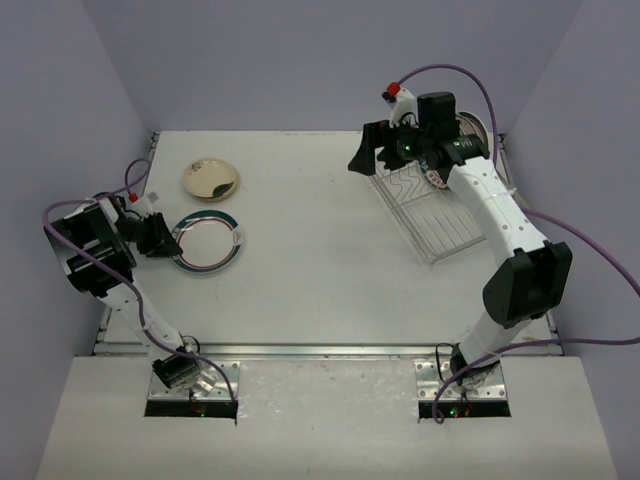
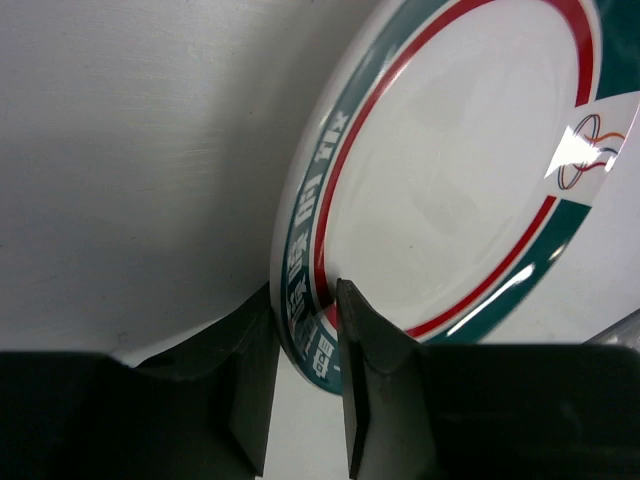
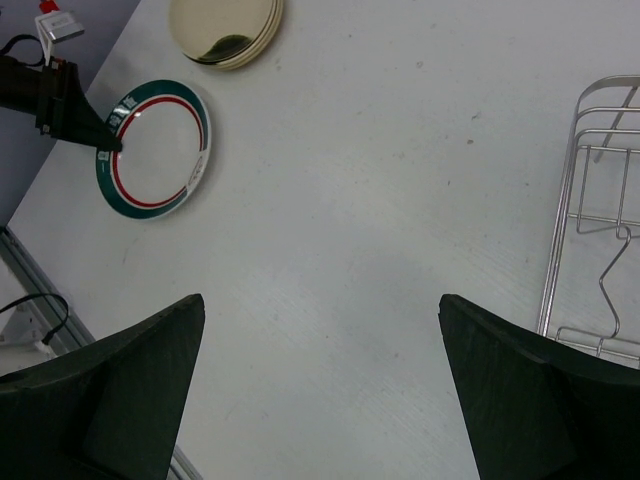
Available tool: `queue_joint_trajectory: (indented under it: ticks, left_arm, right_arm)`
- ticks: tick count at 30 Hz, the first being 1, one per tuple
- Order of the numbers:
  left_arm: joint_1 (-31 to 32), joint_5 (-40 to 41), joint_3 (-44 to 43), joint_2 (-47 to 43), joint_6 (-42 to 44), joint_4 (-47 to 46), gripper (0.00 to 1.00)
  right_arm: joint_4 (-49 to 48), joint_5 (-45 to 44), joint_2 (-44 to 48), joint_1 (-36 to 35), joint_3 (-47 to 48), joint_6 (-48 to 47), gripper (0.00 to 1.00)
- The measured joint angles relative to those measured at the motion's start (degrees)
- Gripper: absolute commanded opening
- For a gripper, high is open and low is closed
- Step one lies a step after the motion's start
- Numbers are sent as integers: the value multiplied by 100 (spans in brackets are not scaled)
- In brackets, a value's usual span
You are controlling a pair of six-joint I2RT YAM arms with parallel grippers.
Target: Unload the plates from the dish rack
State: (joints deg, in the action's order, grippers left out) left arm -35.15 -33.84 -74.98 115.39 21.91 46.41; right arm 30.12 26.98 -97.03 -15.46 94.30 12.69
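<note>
The green plate [image 1: 207, 241] lies flat and face up on the left side of the white table [image 1: 310, 270]. It is round, smooth and shiny. It has a wide green band with white letters around the rim, a thin red ring inside that, and a plain white middle. One white patch with a small drawing cuts across the band on the side away from the left gripper [image 2: 300, 400]. That gripper's two dark, flat fingers [image 2: 250, 395] are closed on the plate's left rim, one on each side of it.

Just past the green plate, farther from the arms, sits a small stack of cream plates [image 1: 210, 180]. They are round and glossy, and also lie face up.

The rack [image 1: 430, 215] is on the right side of the table, well apart from those plates. It is a long box shape made of thin, shiny silver wire with raised sides. Its long way runs from far to near and slants to the right as it comes nearer. At its far end a bit of a plate with a pinkish pattern [image 1: 435, 178] peeks out from under the right arm, and most of it is hidden.

The right gripper [image 3: 320, 400] hangs in the air by the rack's far left corner. Its dark, wedge-shaped fingers [image 3: 130, 400] are spread wide with nothing between them.
</note>
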Motion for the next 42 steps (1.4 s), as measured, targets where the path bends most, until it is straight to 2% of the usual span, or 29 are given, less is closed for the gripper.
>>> queue_joint_trajectory:
  ticks: [6,13,17,20,23,26,31,38,40,42]
  left_arm:
    - [-9,531,0,-198,-112,-225,54]
    - [7,1084,-3,-706,0,-395,58]
    - [278,1204,8,-1623,341,-339,57]
    - [879,1222,51,-2657,604,-441,57]
    - [1803,1175,181,-3678,773,-606,57]
    - [2674,1125,365,-4253,802,-751,56]
    - [3814,1493,860,-4405,598,-989,56]
    - [6219,2793,1462,-4419,493,-1567,57]
    - [6567,3033,1554,-4419,511,-1653,57]
    - [6653,3255,1567,-4413,511,-1710,57]
  right_arm:
    - [23,0,0,0,0,-7,99]
    - [63,-152,82,0,0,-75,99]
    - [86,-524,271,13,0,-123,99]
    - [84,-798,385,136,0,-111,99]
    - [84,-995,394,469,3,-86,98]
    - [99,-1219,319,900,40,-158,92]
    - [64,-1670,-80,1429,288,-714,81]
    - [92,-2204,-1148,1866,1054,-1609,69]
    - [93,-2296,-1452,1968,1284,-1788,67]
    - [73,-2403,-1723,2067,1496,-1962,65]
